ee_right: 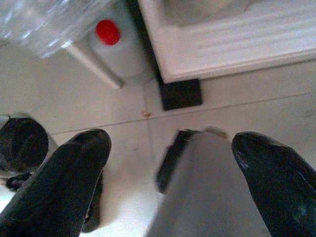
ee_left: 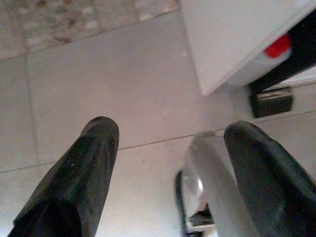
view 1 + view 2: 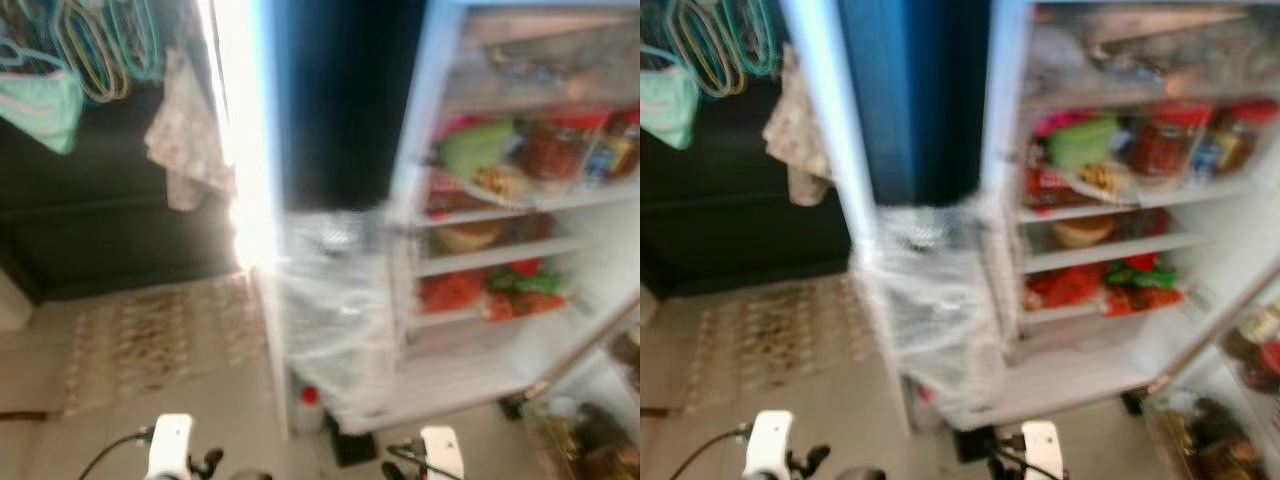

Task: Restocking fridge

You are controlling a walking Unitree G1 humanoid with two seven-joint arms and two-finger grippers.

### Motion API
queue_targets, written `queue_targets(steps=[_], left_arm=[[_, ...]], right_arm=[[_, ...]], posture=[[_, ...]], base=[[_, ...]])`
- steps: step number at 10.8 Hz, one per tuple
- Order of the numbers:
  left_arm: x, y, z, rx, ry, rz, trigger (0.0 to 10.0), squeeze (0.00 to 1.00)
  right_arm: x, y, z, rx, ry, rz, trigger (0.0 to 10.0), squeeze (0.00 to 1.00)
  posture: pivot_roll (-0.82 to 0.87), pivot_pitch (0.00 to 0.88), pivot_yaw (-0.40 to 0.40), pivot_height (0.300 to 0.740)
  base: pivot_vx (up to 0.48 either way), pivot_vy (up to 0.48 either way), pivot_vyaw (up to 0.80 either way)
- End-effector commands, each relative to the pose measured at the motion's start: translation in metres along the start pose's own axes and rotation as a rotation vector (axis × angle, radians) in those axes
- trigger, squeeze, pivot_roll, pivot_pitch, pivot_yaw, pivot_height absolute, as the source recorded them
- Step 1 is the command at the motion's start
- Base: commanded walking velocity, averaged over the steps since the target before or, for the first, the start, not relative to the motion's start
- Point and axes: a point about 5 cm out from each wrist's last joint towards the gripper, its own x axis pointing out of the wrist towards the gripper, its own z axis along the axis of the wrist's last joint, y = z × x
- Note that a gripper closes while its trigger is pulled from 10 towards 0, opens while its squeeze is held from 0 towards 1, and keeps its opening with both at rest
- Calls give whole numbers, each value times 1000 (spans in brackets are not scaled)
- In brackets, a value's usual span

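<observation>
Head view: tiled floor (image 3: 200, 400), rug (image 3: 160, 335), open fridge (image 3: 520, 250).

Motion blur smears the fridge shelves (image 3: 500, 255) (red and green packets, jars unreadable); both arms are cut off by the lower edge.

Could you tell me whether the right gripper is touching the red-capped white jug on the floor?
Apart. In the right wrist view, bare floor tile lies between the open right gripper and the red-capped white jug standing by the fridge's base.
</observation>
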Motion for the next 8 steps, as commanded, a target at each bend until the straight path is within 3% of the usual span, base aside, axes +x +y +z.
queue_targets(steps=[1,2,8], left_arm=[[0,-6,-4,7,19,-16,10000,0],[0,-6,-6,6,28,-14,10000,0],[-2,-8,-14,-1,54,-14,10000,0]], right_arm=[[-3,-5,-10,15,40,-20,10000,0],[-3,-5,-10,26,28,-23,10000,0],[-3,-5,-11,30,30,-32,10000,0]], posture=[[1,0,22,642],[1,0,22,642],[4,0,24,740]], base=[[0,0,0],[0,0,0],[0,0,0]])
